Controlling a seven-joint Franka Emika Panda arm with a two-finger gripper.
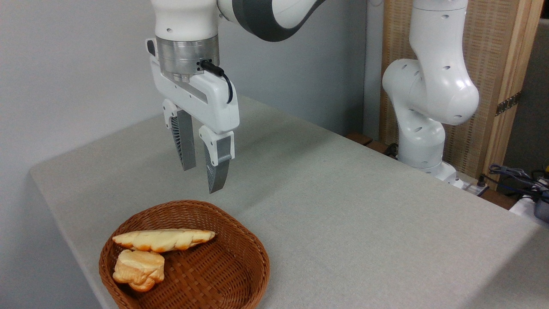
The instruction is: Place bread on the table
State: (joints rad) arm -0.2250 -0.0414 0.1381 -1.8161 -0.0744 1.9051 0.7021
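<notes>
Right now your gripper (200,179) hangs with fingers spread, empty above the basket (240,266), ready to drop onto the bread (165,240)

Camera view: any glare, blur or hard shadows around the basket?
Camera view: sharp, evenly lit, no blur; soft shadow on the table beside the basket; mild sheen on the gripper and arm; bread not blown out.

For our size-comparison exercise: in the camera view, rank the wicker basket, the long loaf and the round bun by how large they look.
1. Wicker basket
2. Long loaf
3. Round bun

All sit together, so nearness hardly matters.
</notes>
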